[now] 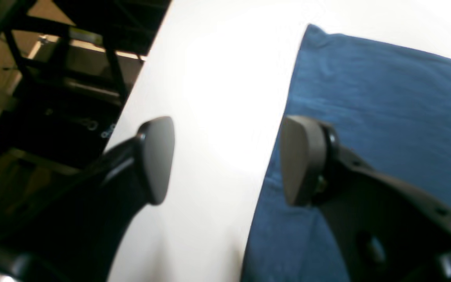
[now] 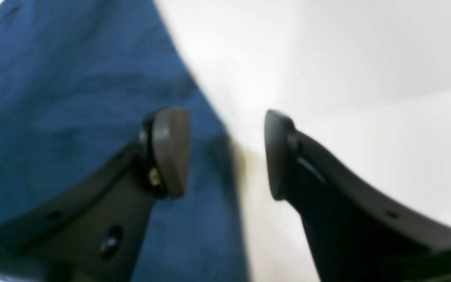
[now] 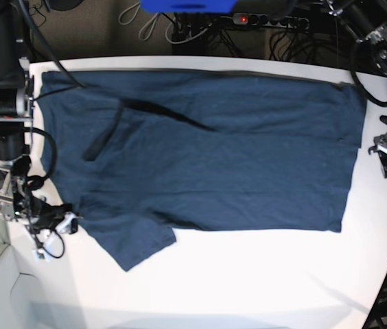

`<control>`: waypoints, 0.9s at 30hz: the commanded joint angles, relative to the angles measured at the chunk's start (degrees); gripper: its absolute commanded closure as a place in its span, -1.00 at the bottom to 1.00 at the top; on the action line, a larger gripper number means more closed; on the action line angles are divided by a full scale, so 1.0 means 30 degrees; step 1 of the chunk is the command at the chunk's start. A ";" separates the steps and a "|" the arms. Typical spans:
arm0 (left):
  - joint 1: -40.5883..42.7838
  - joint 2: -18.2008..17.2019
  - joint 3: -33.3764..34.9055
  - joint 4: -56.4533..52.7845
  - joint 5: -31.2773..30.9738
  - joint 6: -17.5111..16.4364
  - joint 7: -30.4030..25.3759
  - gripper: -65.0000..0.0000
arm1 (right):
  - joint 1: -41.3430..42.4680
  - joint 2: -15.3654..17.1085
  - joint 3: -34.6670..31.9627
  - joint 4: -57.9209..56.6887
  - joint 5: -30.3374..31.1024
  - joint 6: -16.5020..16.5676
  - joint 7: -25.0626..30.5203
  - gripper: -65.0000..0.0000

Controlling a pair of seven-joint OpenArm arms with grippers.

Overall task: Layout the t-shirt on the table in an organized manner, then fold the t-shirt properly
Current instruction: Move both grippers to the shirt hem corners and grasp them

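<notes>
Across the middle of the large white smooth-topped table (image 3: pixel 248 274) lies the plain dark navy-blue short-sleeved cotton t-shirt (image 3: pixel 207 157), spread nearly flat, its long top edge running close along the table's far edge and its hem end reaching toward the table's right edge in the base view. One short sleeve juts out toward the near left corner, and a dark fold or crease crosses the cloth near the collar end. The left gripper (image 1: pixel 225 160) hangs with its pads partly apart and empty, straddling the shirt's side edge, one pad over bare table and one over fabric. The right gripper (image 2: pixel 227 152) is likewise partly open and holds nothing, poised over the opposite edge of the garment. Such thin cotton should be light, limp and easily dragged; it will likely bunch or slide on the slick tabletop unless pinched at an edge, so the hem corners and the shoulder or sleeve seams look like the sensible places to grip. The right wrist view is blurred, but the pads of both grippers are above the table, not touching it. The collar and its label are hard to make out, and the far sleeve is not clearly distinguishable from the shirt's body.
</notes>
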 commanded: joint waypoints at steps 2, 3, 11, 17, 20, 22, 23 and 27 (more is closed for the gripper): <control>-0.0762 -0.0363 -0.0002 -0.0292 -0.0110 0.0037 -0.0336 -0.26 | 0.0165 0.0125 0.0021 0.0305 0.0224 -0.0885 0.0560 0.04; -0.0879 -0.0451 -0.0031 -0.0585 -0.0110 0.0037 -0.0336 -0.26 | 0.0019 0.0125 0.0021 0.0305 0.0224 -0.0944 0.0560 0.04; -0.1084 -0.0451 0.0086 -0.1200 -0.0110 0.0037 -0.0336 -0.26 | -0.0773 -0.0344 0.0050 0.0334 0.0224 -0.0944 0.0560 0.04; -0.1524 -0.0480 -0.0002 -0.1229 -0.0110 0.0037 -0.0336 -0.26 | -0.0773 -0.0402 0.0050 0.0334 0.0224 -0.0944 0.0560 0.04; -0.2051 -0.0686 0.0086 -0.1786 -0.0081 0.0242 -0.0336 -0.26 | -0.0861 -0.0461 0.0050 0.0305 0.0224 -0.0944 0.0560 0.06; -0.2638 -0.1008 0.0145 -0.2929 -0.0081 0.0242 -0.0336 -0.26 | -0.1183 -0.0695 0.0050 0.0334 0.0224 -0.0944 0.0589 0.06; -0.3194 -0.1154 0.0145 -0.3808 -0.0081 0.0242 -0.0365 -0.26 | -0.1359 -0.0724 0.0021 0.0334 0.0224 -0.0944 0.0589 0.07; -0.5539 -0.2239 0.0145 -0.8174 -0.0081 0.0242 -0.0570 -0.26 | -0.1915 -0.0695 0.0021 0.0334 0.0224 -0.0944 0.0765 0.38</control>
